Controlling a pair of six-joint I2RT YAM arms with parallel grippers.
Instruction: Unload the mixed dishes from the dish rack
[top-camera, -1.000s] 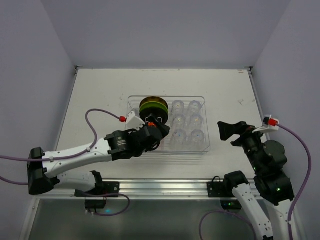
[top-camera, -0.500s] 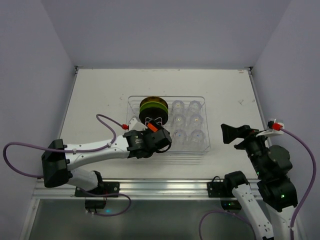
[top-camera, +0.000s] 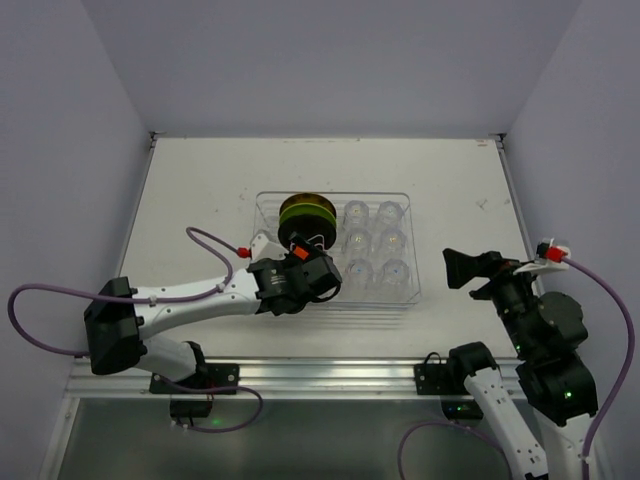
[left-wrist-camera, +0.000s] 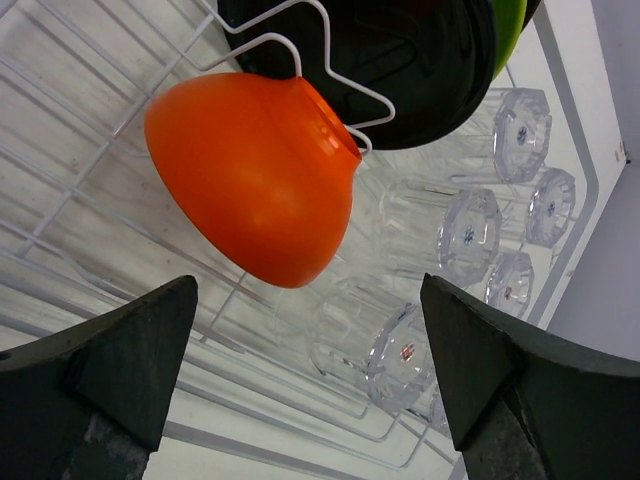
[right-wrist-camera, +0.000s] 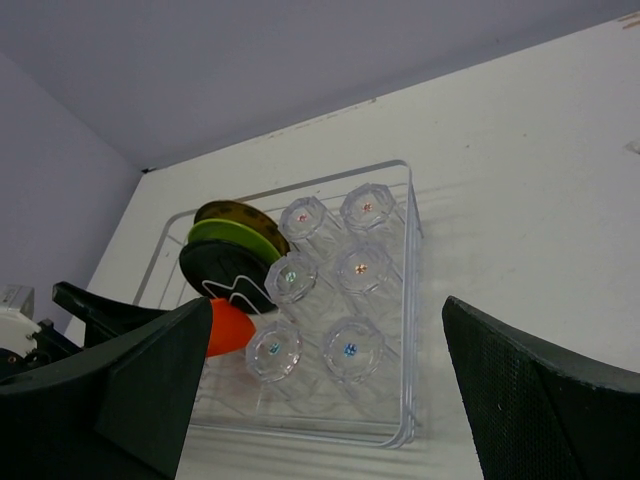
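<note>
The clear dish rack (top-camera: 413, 262) holds several upside-down clear glass cups (top-camera: 375, 245) on its right side. On its left stand a yellow plate with dark rim (top-camera: 305, 203), a green plate and a black plate. The orange bowl (left-wrist-camera: 255, 175) leans on a white wire just in front of the black plate (left-wrist-camera: 390, 60). My left gripper (top-camera: 305, 255) is open over the rack's near left part, just short of the bowl, with nothing between its fingers (left-wrist-camera: 130, 360). My right gripper (top-camera: 465, 268) is open and empty, to the right of the rack.
In the right wrist view the rack (right-wrist-camera: 412, 300), the cups (right-wrist-camera: 350, 348), the bowl (right-wrist-camera: 228, 325) and the yellow plate (right-wrist-camera: 240, 214) lie ahead. White tabletop (top-camera: 200, 190) surrounds the rack. Walls close the left, back and right.
My left arm has moved lower over the rack's near left part. My right gripper has drawn back slightly to the right.
</note>
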